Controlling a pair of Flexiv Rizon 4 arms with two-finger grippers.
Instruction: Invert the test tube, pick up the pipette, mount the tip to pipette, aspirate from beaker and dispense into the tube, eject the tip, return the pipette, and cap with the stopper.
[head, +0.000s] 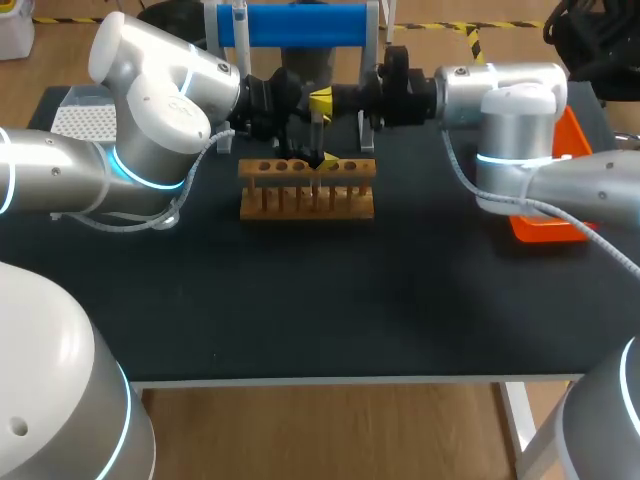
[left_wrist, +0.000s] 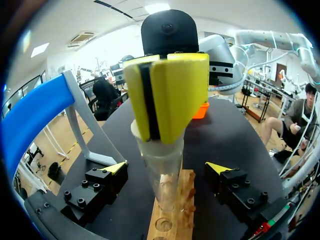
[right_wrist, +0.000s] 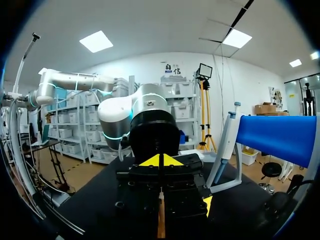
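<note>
A clear test tube (head: 317, 135) stands upright over the wooden rack (head: 306, 195) at the back middle of the table. My right gripper (head: 320, 100) is shut at the tube's top. In the left wrist view its yellow fingers (left_wrist: 180, 95) are shut on each other at the top of the tube (left_wrist: 162, 170), whose lower end reaches down to the rack (left_wrist: 170, 225). My left gripper (left_wrist: 167, 169) is open, one finger on each side of the tube's lower part without touching it. The pipette (right_wrist: 226, 145) hangs on the blue stand (head: 300, 25) behind the rack. The right gripper (right_wrist: 161, 161) faces my left arm.
An orange tray (head: 560, 228) lies at the right, partly behind my right arm. A white tip box (head: 82, 120) sits at the back left, behind my left arm. The dark tabletop (head: 330, 300) stretches in front of the rack.
</note>
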